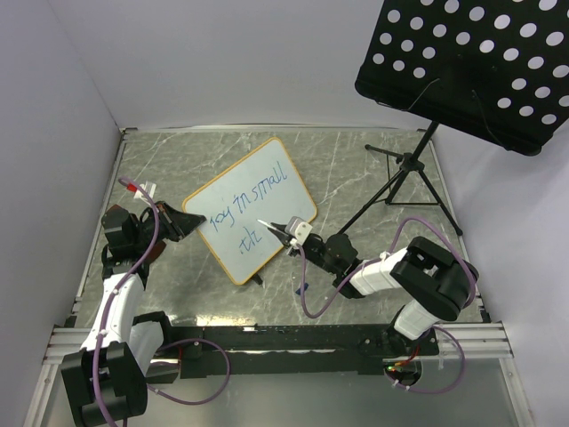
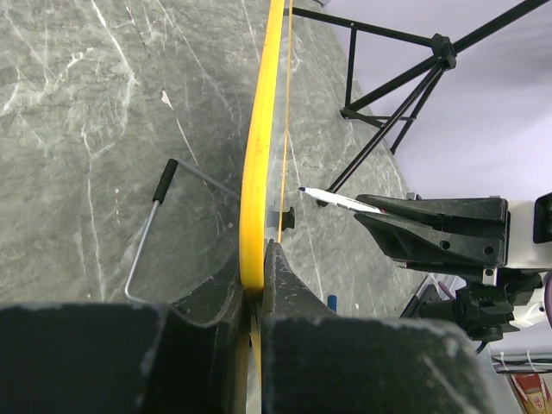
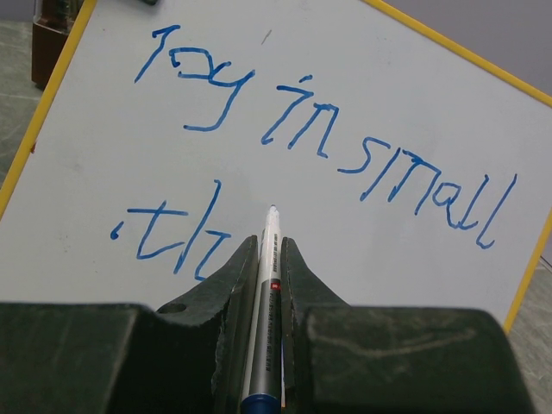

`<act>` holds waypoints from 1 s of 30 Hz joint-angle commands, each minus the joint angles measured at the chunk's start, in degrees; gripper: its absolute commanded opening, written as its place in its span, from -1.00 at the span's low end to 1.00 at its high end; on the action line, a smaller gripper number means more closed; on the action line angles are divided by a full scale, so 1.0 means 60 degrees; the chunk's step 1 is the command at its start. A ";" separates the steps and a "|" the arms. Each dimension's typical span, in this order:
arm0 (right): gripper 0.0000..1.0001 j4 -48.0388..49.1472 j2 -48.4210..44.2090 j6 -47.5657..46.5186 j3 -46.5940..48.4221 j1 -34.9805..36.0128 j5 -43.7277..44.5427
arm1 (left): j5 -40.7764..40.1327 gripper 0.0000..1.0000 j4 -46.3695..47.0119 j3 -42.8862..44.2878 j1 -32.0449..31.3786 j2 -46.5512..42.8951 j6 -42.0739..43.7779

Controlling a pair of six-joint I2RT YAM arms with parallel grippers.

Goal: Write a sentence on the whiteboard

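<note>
Whiteboard (image 1: 253, 209) stands tilted up off the grey marble worktop (image 1: 356, 169), between the two arms, with its written face turned toward the right arm. It seems held that way so the face stays steady and within easy reach of the pen. The left jaws are closed tight on the yellow-orange frame at the board's left edge. The left wrist view shows that edge pinched between them, so the board should not slide or tip under the push of writing.

The sentence (image 3: 319, 138) is in blue. Its top line reads "joy in small", and the lower line has only a dot and "th" so far — judging by that, the last word is still unfinished.

The right jaws are nearly closed, gripping a white marker (image 3: 269, 259) along its barrel with the tip pointing forward at the board. The tip sits just right of the "th", at or just off the surface — whether it touches cannot be told. A black perforated music stand (image 1: 471, 62) stands well apart at the far right.
</note>
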 commanded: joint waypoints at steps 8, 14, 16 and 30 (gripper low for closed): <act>-1.00 0.0965 0.0026 0.0372 0.0081 -0.0185 -0.0515 | 0.0361 -0.98 -0.0085 0.0151 -0.0123 -0.0111 0.0829; -1.00 0.0921 0.0158 0.0402 0.0169 -0.0214 -0.0515 | 0.0375 -0.98 -0.0056 0.0137 -0.0123 -0.0082 0.0829; -1.00 0.0848 0.0202 0.0416 0.0213 -0.0214 -0.0515 | 0.0375 -0.98 -0.0056 0.0122 -0.0123 -0.0111 0.0829; -1.00 0.0599 0.0642 0.0357 0.0433 -0.0200 -0.0427 | 0.0375 -0.98 -0.0012 0.0122 -0.0123 -0.0111 0.0829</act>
